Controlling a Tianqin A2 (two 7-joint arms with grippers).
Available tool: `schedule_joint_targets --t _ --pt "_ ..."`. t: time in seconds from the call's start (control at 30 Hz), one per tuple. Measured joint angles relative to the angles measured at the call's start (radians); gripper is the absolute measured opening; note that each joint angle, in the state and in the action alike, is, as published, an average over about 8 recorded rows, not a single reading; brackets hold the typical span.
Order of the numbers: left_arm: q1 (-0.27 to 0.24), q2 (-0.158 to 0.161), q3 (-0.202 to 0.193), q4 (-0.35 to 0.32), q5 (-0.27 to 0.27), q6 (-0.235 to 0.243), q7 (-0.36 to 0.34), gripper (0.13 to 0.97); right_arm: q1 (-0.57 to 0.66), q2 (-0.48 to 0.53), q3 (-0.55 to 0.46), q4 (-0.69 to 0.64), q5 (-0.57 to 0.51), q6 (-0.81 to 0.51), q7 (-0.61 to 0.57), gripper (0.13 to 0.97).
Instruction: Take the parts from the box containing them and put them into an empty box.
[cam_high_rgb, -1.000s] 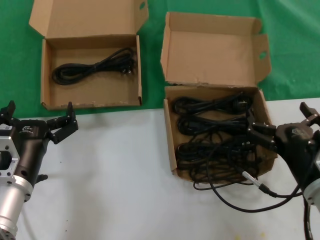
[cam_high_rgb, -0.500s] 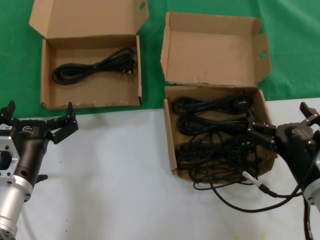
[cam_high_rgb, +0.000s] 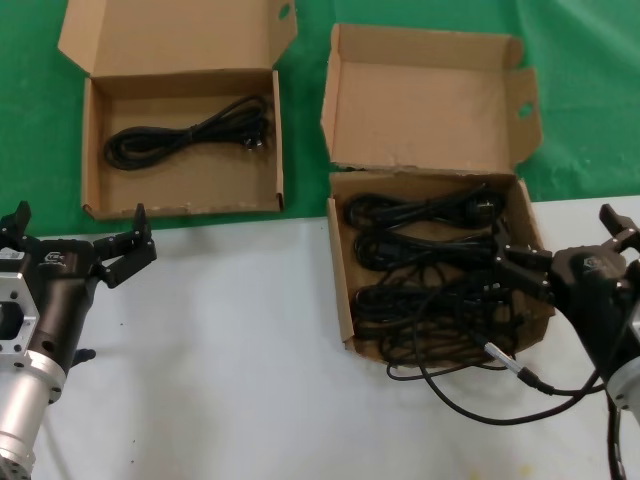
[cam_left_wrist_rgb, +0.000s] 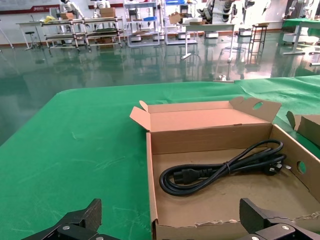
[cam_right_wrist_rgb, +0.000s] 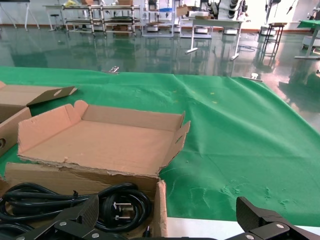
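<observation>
The squarish box (cam_high_rgb: 338, 262) with the side-flapped lid (cam_high_rgb: 420, 100) holds several coiled black cables (cam_high_rgb: 420, 262). One cable (cam_high_rgb: 470, 397) trails over its front edge onto the table. My right gripper (cam_high_rgb: 558, 236) is open and straddles this box's right wall, one finger over the cables. The right wrist view shows that wall (cam_right_wrist_rgb: 160, 212) between the right gripper's (cam_right_wrist_rgb: 167, 205) jaws, with plugs (cam_right_wrist_rgb: 117, 206) beside it. The wide shallow box (cam_high_rgb: 90, 150) holds one coiled cable (cam_high_rgb: 190, 133). My left gripper (cam_high_rgb: 80, 215) is open and empty, just in front of this box (cam_left_wrist_rgb: 210, 137), (cam_left_wrist_rgb: 170, 210).
The boxes sit side by side, the shallow one on green cloth (cam_high_rgb: 600, 90) and the squarish one straddling the cloth and the white table (cam_high_rgb: 220, 350). Both lids stand open at the back. The other box's corner (cam_left_wrist_rgb: 305, 127) shows in the left wrist view.
</observation>
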Motion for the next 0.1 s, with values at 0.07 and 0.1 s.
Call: schedule_joint_targets --t 0.07,0.1 --pt "0.000 0.000 0.000 0.000 0.000 0.000 0.000 0.966 0.000 0.000 0.000 0.000 0.000 0.000 0.000 0.966" --pt "0.000 0.000 0.000 0.000 0.000 0.000 0.000 0.966 0.000 0.000 0.000 0.000 0.000 0.000 0.000 0.966"
